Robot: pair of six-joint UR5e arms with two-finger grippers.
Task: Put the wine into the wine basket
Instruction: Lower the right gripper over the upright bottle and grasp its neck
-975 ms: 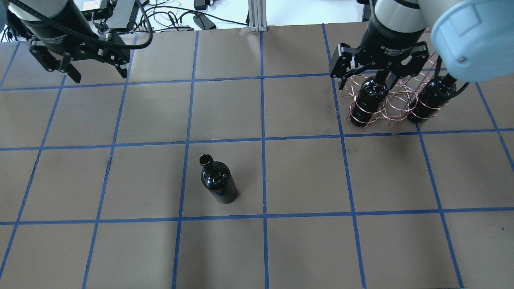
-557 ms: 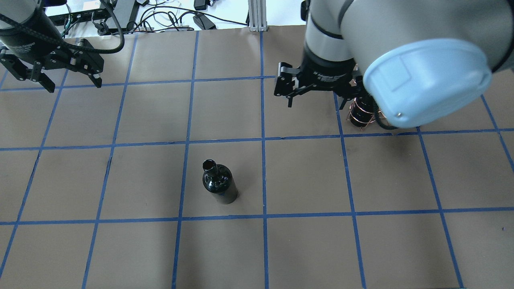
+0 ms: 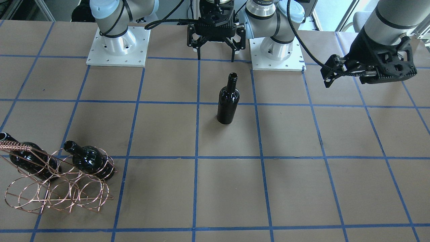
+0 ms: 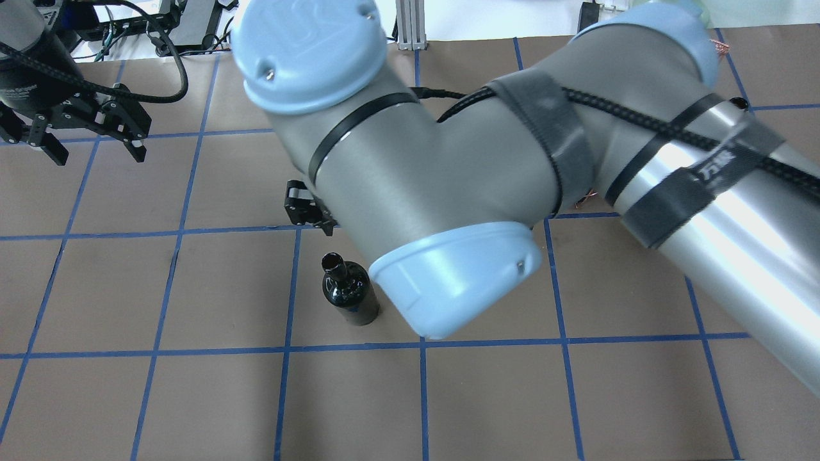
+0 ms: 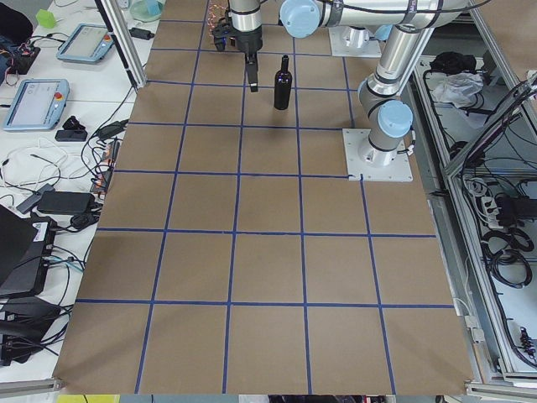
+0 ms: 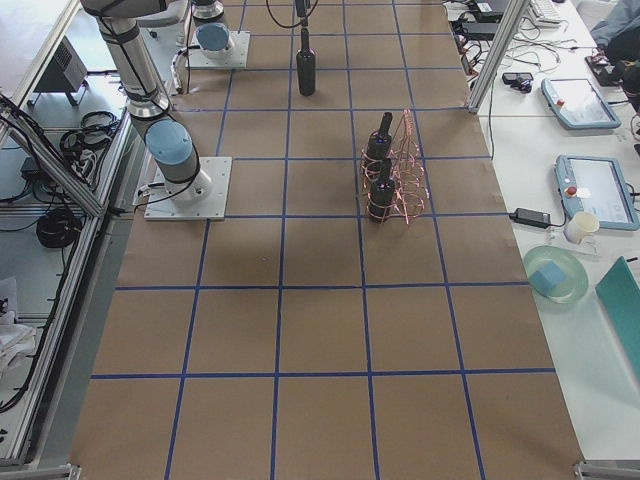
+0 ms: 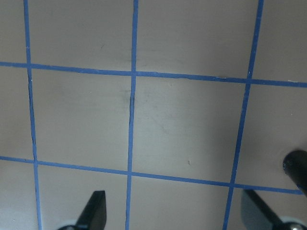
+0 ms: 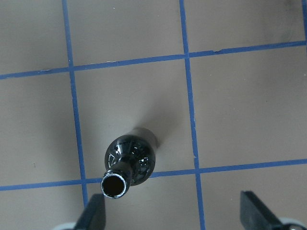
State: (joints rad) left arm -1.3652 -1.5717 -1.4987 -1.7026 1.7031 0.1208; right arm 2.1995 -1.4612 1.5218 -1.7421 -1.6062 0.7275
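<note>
One wine bottle stands upright alone mid-table; it also shows in the overhead view and the right wrist view. The copper wire wine basket stands at the robot's right and holds two more bottles. My right gripper is open and hovers above the lone bottle. In its wrist view the bottle's mouth lies close to one finger. My left gripper is open and empty, far off to the left; it also shows in its wrist view.
The table is brown paper with a blue tape grid. The right arm hides most of the basket in the overhead view. The arms' white base plates sit at the robot's edge. Cables lie beyond the far edge.
My right arm has swung left from over the basket to above the lone bottle. My left gripper has drifted left. The bottles have not moved.
</note>
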